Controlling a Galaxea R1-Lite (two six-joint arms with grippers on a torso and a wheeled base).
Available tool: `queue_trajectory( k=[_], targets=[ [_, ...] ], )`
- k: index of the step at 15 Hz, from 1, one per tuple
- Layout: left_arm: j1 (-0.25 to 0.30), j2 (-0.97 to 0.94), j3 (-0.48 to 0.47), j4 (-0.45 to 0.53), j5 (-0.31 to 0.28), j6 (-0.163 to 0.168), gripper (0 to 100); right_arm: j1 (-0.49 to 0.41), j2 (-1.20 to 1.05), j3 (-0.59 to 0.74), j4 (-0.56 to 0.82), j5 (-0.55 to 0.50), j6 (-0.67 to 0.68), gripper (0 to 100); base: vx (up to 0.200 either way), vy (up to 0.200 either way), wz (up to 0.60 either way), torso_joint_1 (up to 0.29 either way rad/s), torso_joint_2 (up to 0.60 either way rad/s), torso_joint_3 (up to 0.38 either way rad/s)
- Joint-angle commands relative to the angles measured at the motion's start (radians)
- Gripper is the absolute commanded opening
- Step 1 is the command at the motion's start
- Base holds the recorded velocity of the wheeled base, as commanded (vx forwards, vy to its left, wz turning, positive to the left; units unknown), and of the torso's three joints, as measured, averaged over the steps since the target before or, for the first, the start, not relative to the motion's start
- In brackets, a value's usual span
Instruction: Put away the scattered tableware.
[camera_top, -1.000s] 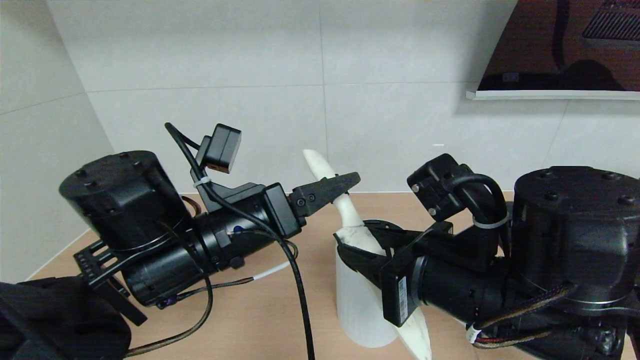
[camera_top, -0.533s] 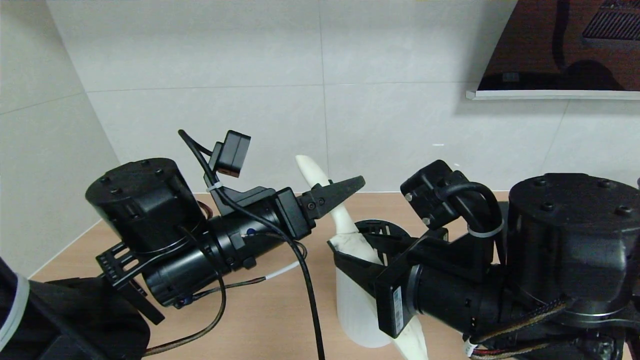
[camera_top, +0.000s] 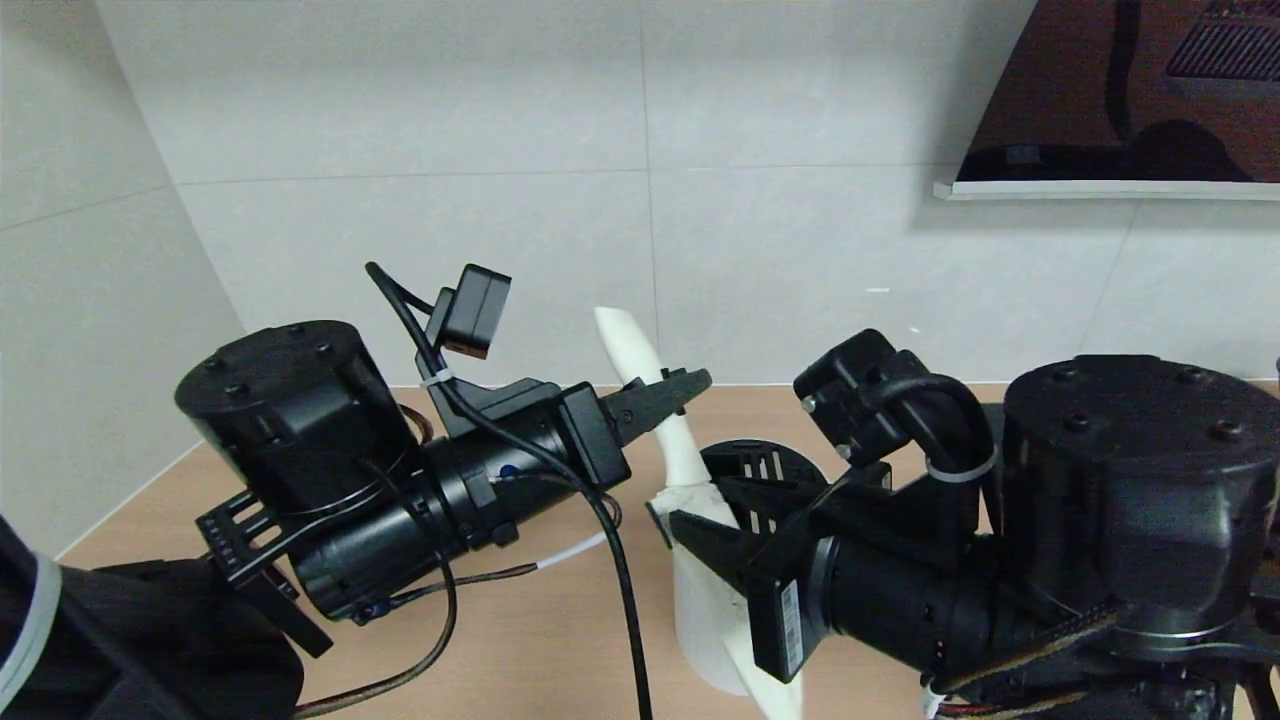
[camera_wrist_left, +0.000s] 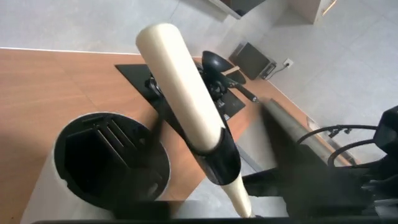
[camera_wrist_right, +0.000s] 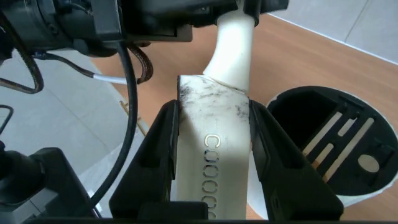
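Note:
A white knife (camera_top: 668, 440) stands tilted over a white cylindrical holder (camera_top: 700, 620) with a black slotted insert (camera_top: 760, 470). My right gripper (camera_top: 695, 525) is shut on the knife's scuffed blade (camera_wrist_right: 214, 124), just beside the holder's rim (camera_wrist_right: 329, 149). My left gripper (camera_top: 668, 395) comes in from the left and is shut on the knife's round handle (camera_wrist_left: 180, 106), higher up. One black finger (camera_wrist_left: 225, 160) lies across the handle. The holder's opening (camera_wrist_left: 106, 162) sits below the handle in the left wrist view.
The holder stands on a wooden countertop (camera_top: 560, 620) that meets a tiled wall (camera_top: 640, 200). A dark range hood (camera_top: 1130, 90) hangs at the upper right. A black hob (camera_wrist_left: 140, 70) with a dark utensil on it lies beyond the holder.
My left arm has shifted right and closed in on the handle. The right gripper has moved slightly left and down with the knife, uncovering more of the holder's rim.

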Motion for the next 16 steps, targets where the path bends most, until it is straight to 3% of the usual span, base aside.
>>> queue_trajectory(
  k=[1,8,10,12,13,16],
  targets=[
    [-0.001,-0.002,-0.001,-0.001,0.001,0.000,0,0.002,-0.003,0.000,0.001,0.001,0.000,0,0.000,0.000,0.00,0.000,0.00,0.000],
    [-0.001,-0.008,-0.001,-0.010,0.001,0.001,0,0.000,-0.012,0.014,-0.041,-0.025,-0.005,0,0.000,0.000,0.00,0.000,0.00,0.000],
    [0.000,-0.017,-0.004,-0.007,0.004,0.026,0,-0.011,-0.027,0.016,-0.035,-0.042,-0.006,0,0.000,0.000,0.00,0.000,0.00,0.000],
    [0.000,-0.017,-0.015,-0.001,0.053,0.076,0,-0.061,-0.050,0.016,-0.028,-0.042,-0.006,0,0.000,0.000,0.00,0.000,0.00,0.000],
    [0.000,-0.019,-0.022,0.009,0.067,0.085,0,-0.077,-0.055,0.016,-0.028,-0.041,-0.006,100,0.000,0.000,0.00,0.000,0.00,0.000],
    [0.000,-0.030,-0.108,0.116,0.222,0.128,0,-0.173,-0.070,0.012,-0.027,-0.033,-0.006,100,0.000,0.000,0.00,0.000,0.00,0.000]
  ],
)
